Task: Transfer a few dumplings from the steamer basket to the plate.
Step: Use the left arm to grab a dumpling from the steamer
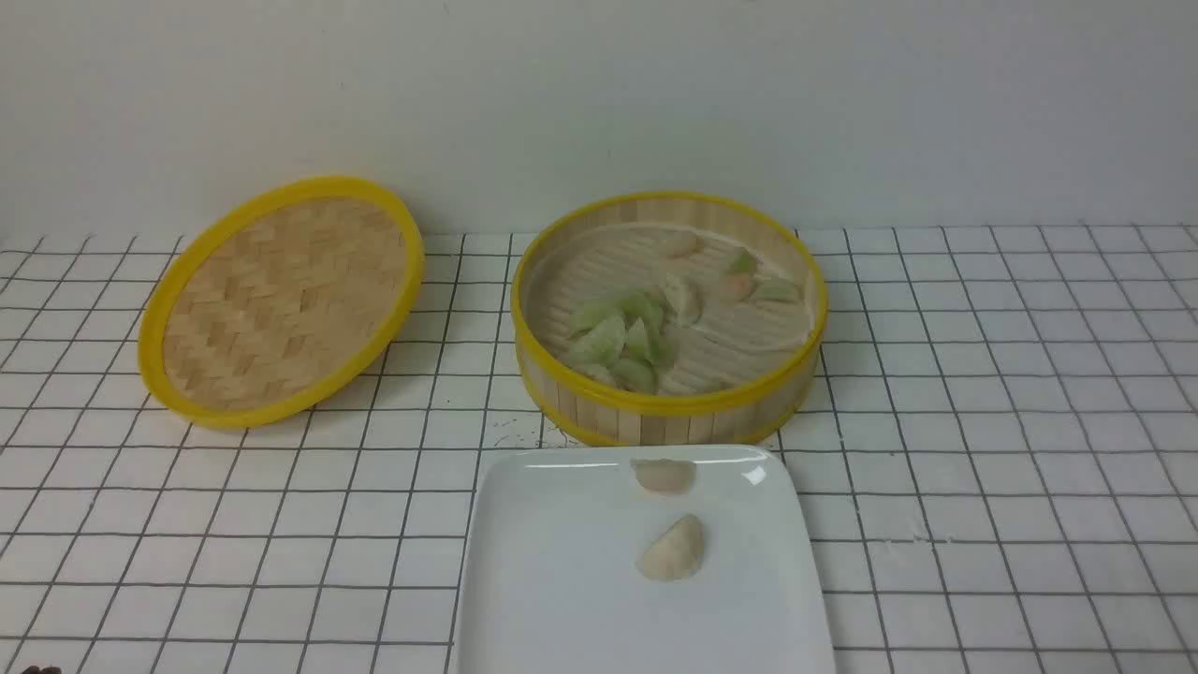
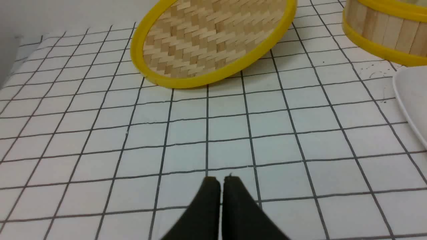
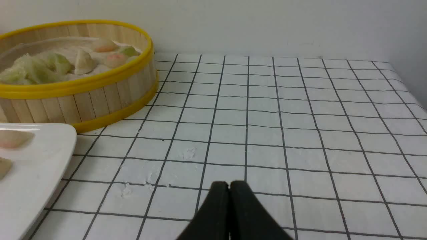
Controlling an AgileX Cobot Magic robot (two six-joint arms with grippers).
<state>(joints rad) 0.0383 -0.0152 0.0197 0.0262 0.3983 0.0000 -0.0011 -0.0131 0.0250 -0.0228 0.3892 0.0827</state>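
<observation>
- My left pincer is closed with nothing between its tips; I judge I am between transfers, two dumplings delivered and perhaps more wanted.
- The lid lies left of the basket, a flat disc of herringbone-woven bamboo in a smooth yellow band.
- On the plate, glossy white with rounded corners, lie two pale, creamy half-moons: one dumpling near the far rim, another closer to me.
- Just beyond the plate stands the steamer basket, round, slatted and yellow-rimmed. Green, translucent dumplings bunch left of its middle; pinkish and green ones sit farther right.
- My right pincer is closed too, empty. If another is wanted, I should open, reach over the rim and pinch one looser piece gently; the soft-looking skins may slip or cling together.
</observation>
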